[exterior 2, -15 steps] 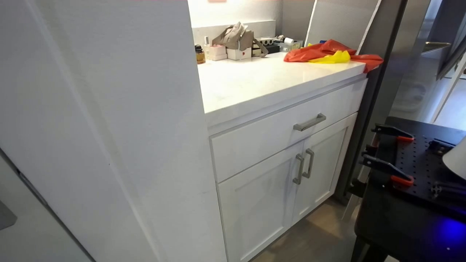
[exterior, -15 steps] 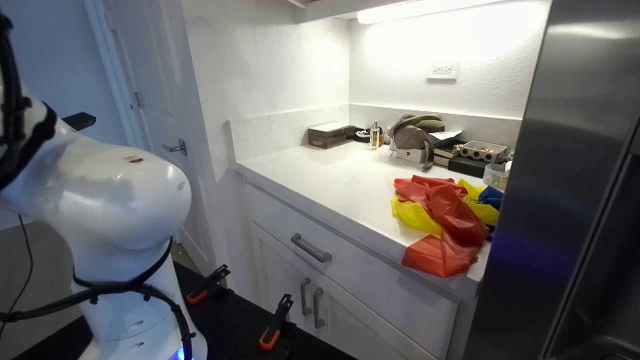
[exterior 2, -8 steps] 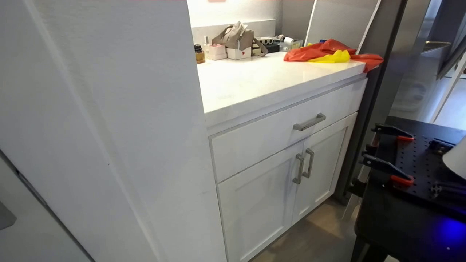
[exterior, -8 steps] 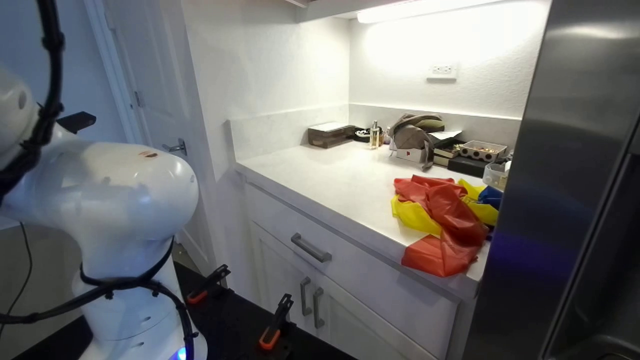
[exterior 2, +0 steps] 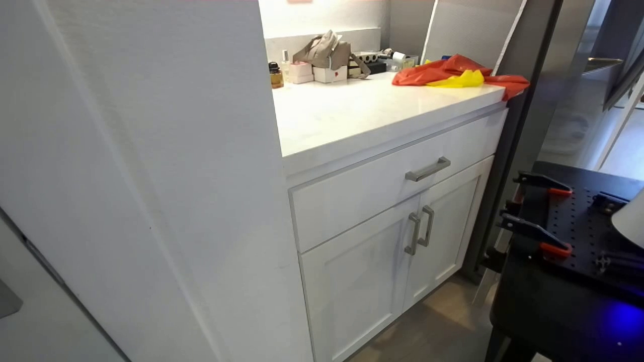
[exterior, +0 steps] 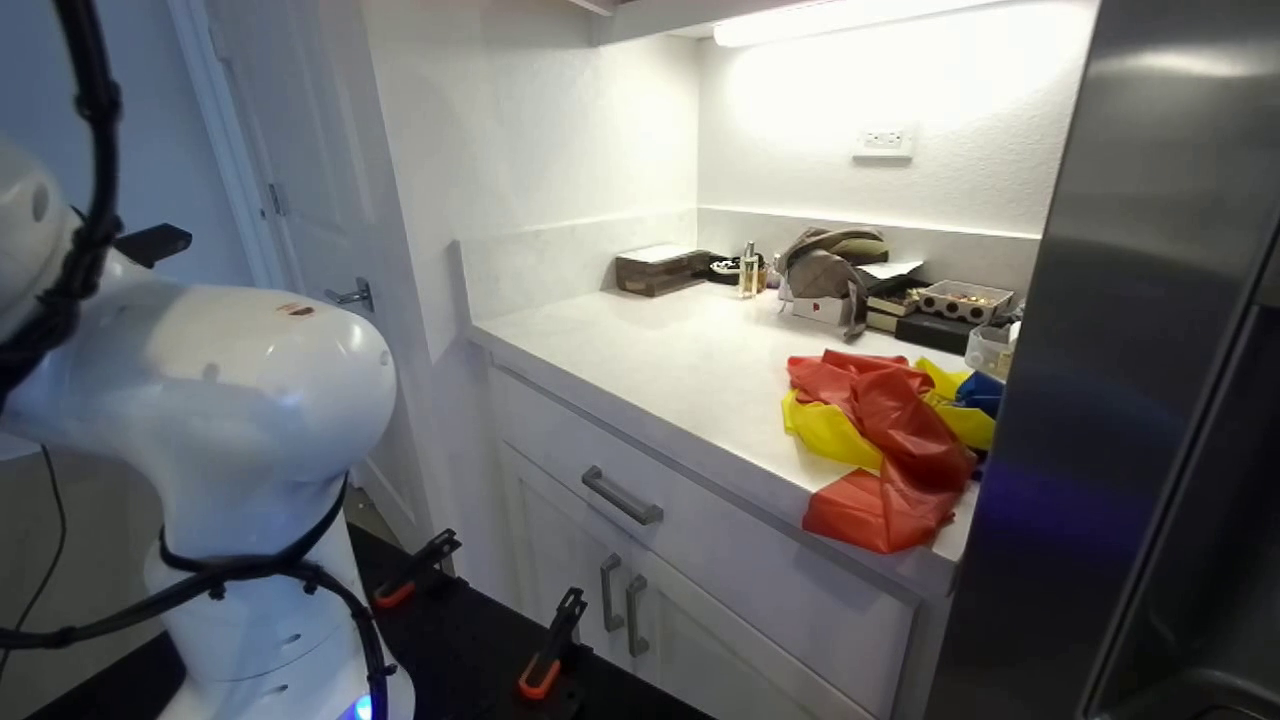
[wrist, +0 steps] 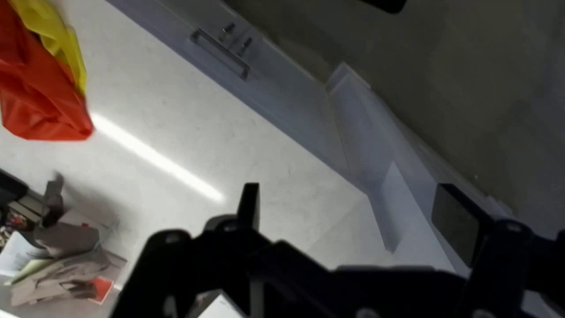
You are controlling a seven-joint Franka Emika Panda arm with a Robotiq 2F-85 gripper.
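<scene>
Your hand [wrist: 349, 212] looks matt black; beyond it, you have a smooth white surface [wrist: 256, 163], glossy enough to mirror light. Well apart from the hand, you see a thin, slick red-and-yellow sheet [wrist: 37, 92], a matt taupe cloth bundle [wrist: 70, 238] and a satin-metal drawer handle [wrist: 222, 53].

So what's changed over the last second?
In an exterior view, the upper white arm and black cable have shifted right in the picture. The gripper is open and empty; no earlier picture shows it, so release can't be judged. The red, yellow and blue sheet and grey-brown cloth bundle on the counter stayed put.
</scene>
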